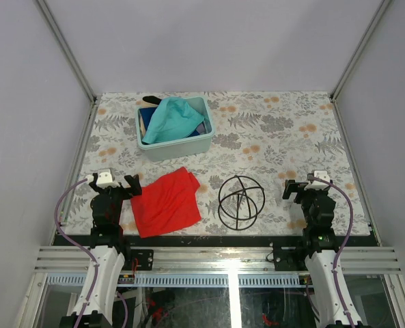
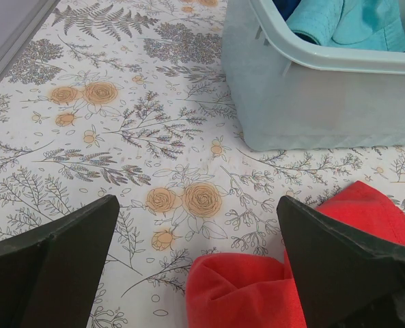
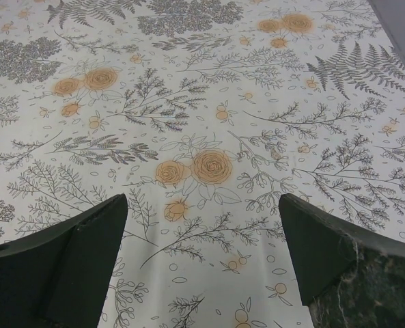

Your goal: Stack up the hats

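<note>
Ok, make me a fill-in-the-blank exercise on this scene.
The hat on top in the bin is coloured ____.
The red cloth lies on the robot's ____ side.
Both arms' jaws stand ____, holding nothing.
Missing words: teal; left; open.

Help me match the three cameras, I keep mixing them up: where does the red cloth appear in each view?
Top external: red cloth lies lower left of centre, below the pale-teal bin.
Left wrist: red cloth along the bottom edge, centre to right, with the bin above it.
Right wrist: not in it.
Shared landmark: the floral table cover, in all three; the bin links the first two.
</note>
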